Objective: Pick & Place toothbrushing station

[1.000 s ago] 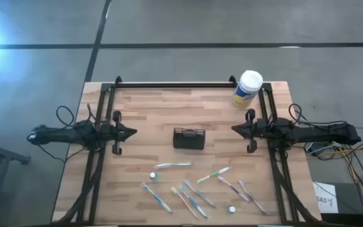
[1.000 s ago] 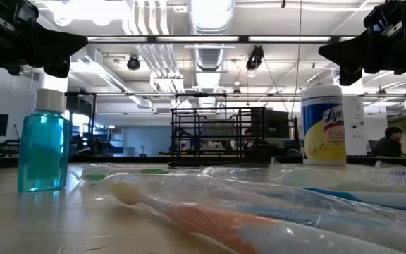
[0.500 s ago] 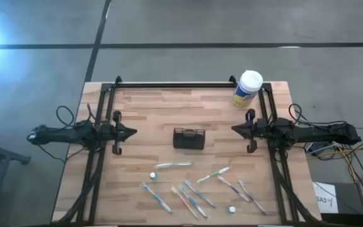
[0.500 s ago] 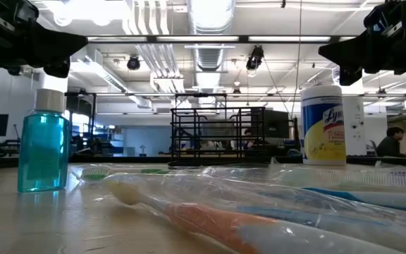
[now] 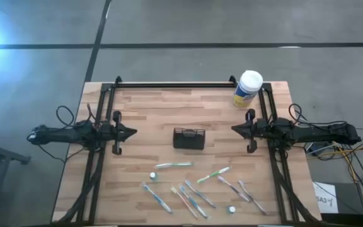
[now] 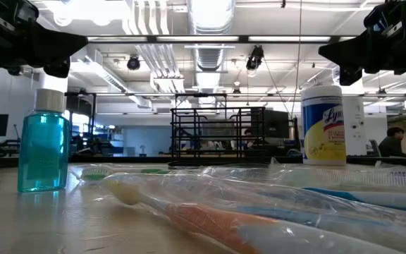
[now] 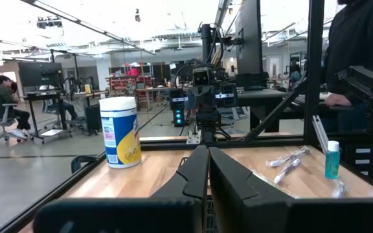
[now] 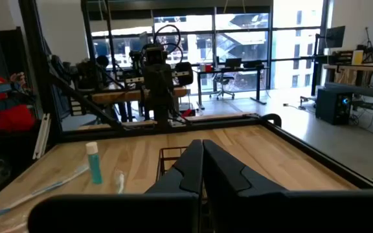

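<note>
You have had no change over the last second: both arms sit exactly where they were, and nothing on the table has shifted, so the task has not started.

The toothbrushing station (image 5: pixel 189 138) stands upright near the middle of the table (image 5: pixel 144 107), between the 2 grippers and well apart from each. In the right wrist view its mesh wall (image 8: pixel 171 157) shows just beyond the fingers, partly hidden by them.

Your left gripper (image 5: pixel 131 132) hangs at the table's left side, pointing inward at the caddy, with its 2 fingers (image 7: pixel 193 171) pressed together on nothing. Your right gripper (image 5: pixel 234 129) mirrors it at the right side, its fingers (image 8: pixel 190 162) likewise pressed together and holding nothing. Both ride above the table top, as the low view shows.

The wrapped toothbrushes (image 5: pixel 197 186) lie scattered along the near edge, with a small blue bottle (image 6: pixel 43 144) among them, and the white-capped canister (image 5: pixel 248 88) stands at the far right corner. None of these touch the caddy.

Since nothing has moved, every step is still ahead of you: I judge that either arm must first spread its fingers, then reach in toward the middle of the table
</note>
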### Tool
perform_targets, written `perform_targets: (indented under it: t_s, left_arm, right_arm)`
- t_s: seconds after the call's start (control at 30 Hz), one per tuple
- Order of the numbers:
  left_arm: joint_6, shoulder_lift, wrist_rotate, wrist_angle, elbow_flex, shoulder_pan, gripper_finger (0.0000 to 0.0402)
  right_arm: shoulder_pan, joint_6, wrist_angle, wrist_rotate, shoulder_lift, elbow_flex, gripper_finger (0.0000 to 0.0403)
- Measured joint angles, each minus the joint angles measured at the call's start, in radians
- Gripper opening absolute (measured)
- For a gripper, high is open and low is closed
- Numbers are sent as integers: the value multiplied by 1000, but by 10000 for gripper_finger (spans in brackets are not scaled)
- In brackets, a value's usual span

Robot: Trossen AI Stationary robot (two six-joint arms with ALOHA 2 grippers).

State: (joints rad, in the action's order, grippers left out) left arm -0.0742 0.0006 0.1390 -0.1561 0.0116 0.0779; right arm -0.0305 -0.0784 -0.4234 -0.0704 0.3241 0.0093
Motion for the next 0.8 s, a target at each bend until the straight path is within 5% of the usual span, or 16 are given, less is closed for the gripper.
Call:
perform_targets:
  t_s: [0.63,0.8]
  left_arm:
    - [2,0,0,-12,0,0,20]
    - [35,1,0,-133,0,0,16]
  right_arm:
    - [0,-9,-7,0,0,0,8]
    - [0,-76,-14,0,0,0,8]
